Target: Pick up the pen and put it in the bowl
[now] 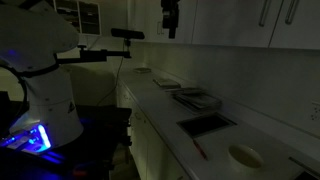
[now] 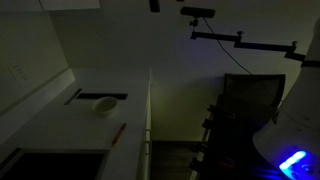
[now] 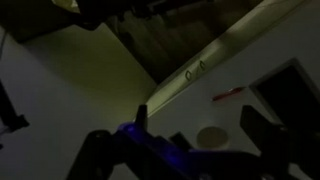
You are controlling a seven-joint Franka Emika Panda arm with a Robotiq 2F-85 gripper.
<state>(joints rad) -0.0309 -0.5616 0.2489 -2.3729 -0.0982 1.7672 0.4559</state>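
The room is dark. A thin reddish pen (image 1: 199,150) lies on the white counter, also seen in an exterior view (image 2: 118,132) and in the wrist view (image 3: 228,96). The pale round bowl (image 1: 245,156) stands on the counter close to the pen; it shows in both exterior views (image 2: 105,105) and in the wrist view (image 3: 212,136). My gripper (image 1: 170,15) hangs high above the counter, far from both, near the top edge in an exterior view (image 2: 154,5). In the wrist view its fingers (image 3: 176,140) are spread apart with nothing between them.
A dark flat rectangular tray (image 1: 205,124) lies on the counter beside the pen, also seen in the wrist view (image 3: 290,92). More flat items (image 1: 195,98) lie further along. The counter edge (image 2: 149,110) drops to the floor. A camera arm (image 1: 125,35) stands nearby.
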